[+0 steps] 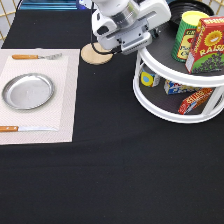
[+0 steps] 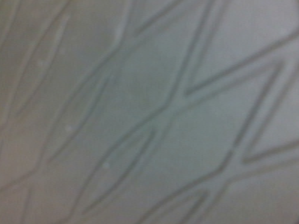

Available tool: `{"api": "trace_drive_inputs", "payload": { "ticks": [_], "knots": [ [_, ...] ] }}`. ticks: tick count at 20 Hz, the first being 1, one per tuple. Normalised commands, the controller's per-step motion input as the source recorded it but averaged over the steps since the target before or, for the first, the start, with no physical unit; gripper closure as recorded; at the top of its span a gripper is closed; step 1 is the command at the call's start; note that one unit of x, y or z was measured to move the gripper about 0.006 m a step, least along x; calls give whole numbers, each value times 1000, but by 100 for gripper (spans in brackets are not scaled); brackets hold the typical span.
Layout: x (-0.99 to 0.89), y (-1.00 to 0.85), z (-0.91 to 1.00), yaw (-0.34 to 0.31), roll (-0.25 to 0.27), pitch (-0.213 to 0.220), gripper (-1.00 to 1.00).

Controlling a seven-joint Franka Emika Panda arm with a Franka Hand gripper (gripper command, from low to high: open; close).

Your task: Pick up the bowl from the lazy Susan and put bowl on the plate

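Toward the table's left edge I saw the plate (image 1: 28, 91) bare on its placemat (image 1: 65, 100), between a fork (image 1: 35, 56) and a knife (image 1: 22, 129). Near the top edge the gripper (image 1: 131, 46) hung beside the lazy Susan (image 1: 165, 111); its spread I could not tell. At the top right corner the bowl (image 1: 189, 6) sat behind a can (image 1: 188, 35).

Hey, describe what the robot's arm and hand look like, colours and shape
In the exterior view, the arm is glossy white with rounded, bulky housings and dark grey to black bands at its joints. The gripper is a blocky white body with a grey underside. A black cable shows.
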Motion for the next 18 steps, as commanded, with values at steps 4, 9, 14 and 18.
{"api": "trace_drive_inputs", "payload": {
  "ticks": [4,9,14,18],
  "knots": [
    [715,-2,0,14,-3,0,-100],
    [720,-3,0,43,0,0,-100],
    [757,0,45,92,0,0,-100],
    [681,0,24,108,0,-11,-100]
  ]
}}
